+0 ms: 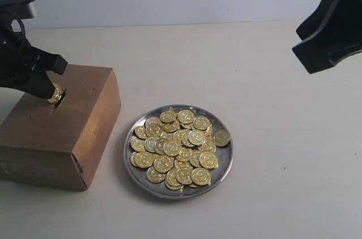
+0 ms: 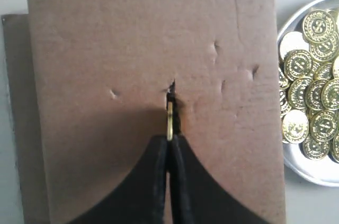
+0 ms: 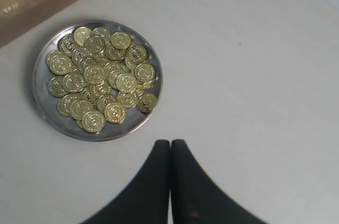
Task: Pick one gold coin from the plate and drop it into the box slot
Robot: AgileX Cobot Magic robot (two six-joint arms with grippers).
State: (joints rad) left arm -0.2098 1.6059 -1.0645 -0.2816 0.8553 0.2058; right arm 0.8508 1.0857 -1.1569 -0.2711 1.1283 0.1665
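The brown box (image 1: 62, 129) stands at the left, and my left gripper (image 1: 51, 93) is over its top face, shut on a gold coin (image 1: 56, 95). Seen from the left wrist, that gold coin (image 2: 170, 121) stands edge-on between the black fingertips (image 2: 159, 147), right at the dark box slot (image 2: 172, 92) in the box (image 2: 106, 49). The silver plate (image 1: 222, 165) holds several gold coins (image 1: 175, 147) beside the box. My right gripper (image 3: 170, 143) is shut and empty, raised over bare table near the plate (image 3: 42, 102); it shows at the upper right (image 1: 331, 27).
The table (image 1: 283, 137) is pale and plain around the plate. The box top has a few small dents (image 2: 217, 49) around the slot. A light wall runs along the table's far edge.
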